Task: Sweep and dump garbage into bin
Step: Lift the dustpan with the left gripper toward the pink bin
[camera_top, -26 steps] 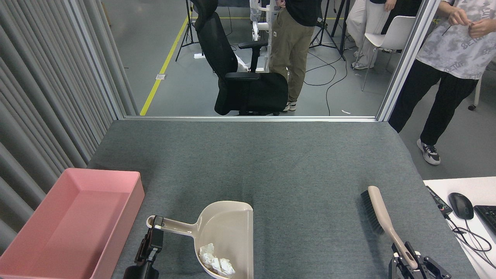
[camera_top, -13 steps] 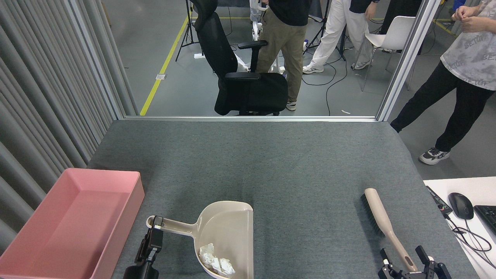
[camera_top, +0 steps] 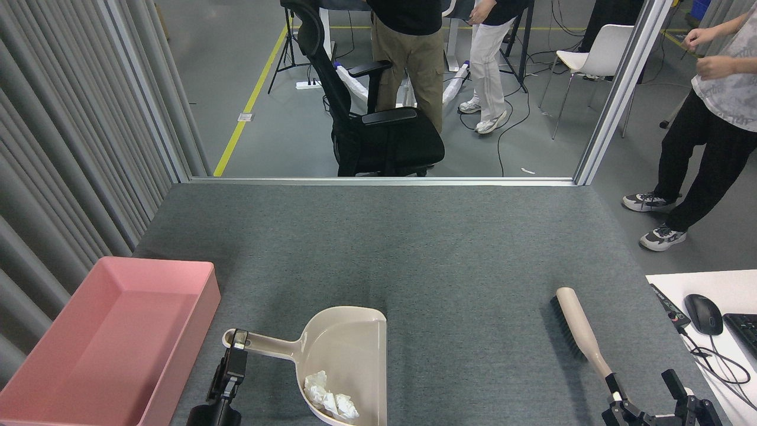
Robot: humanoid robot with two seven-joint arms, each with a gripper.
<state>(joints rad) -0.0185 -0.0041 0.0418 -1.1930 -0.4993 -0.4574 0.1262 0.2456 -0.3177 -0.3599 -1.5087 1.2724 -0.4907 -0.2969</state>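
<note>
Two crumpled white wads of garbage (camera_top: 330, 400) lie in the near end of a beige dustpan (camera_top: 349, 343) on the grey table. My left gripper (camera_top: 235, 355) is shut on the tip of the dustpan's handle. The pink bin (camera_top: 204, 307) stands just left of it with nothing visible inside. At the right, a beige brush (camera_top: 576, 328) with black bristles lies on the table. My right gripper (camera_top: 643, 387) is open at the near end of the brush handle. One finger is beside the handle tip and the other is well to its right.
A white desk (camera_top: 668, 284) with a mouse (camera_top: 702, 313), a keyboard and cables adjoins the table's right edge. Grey curtains (camera_top: 71, 148) line the left side. Beyond the far edge are a black office chair (camera_top: 378, 130) and several standing people.
My right gripper let go of the brush handle, opened wide and drew back toward the right. The brush now rests on the table. The people and the chair behind shifted.
</note>
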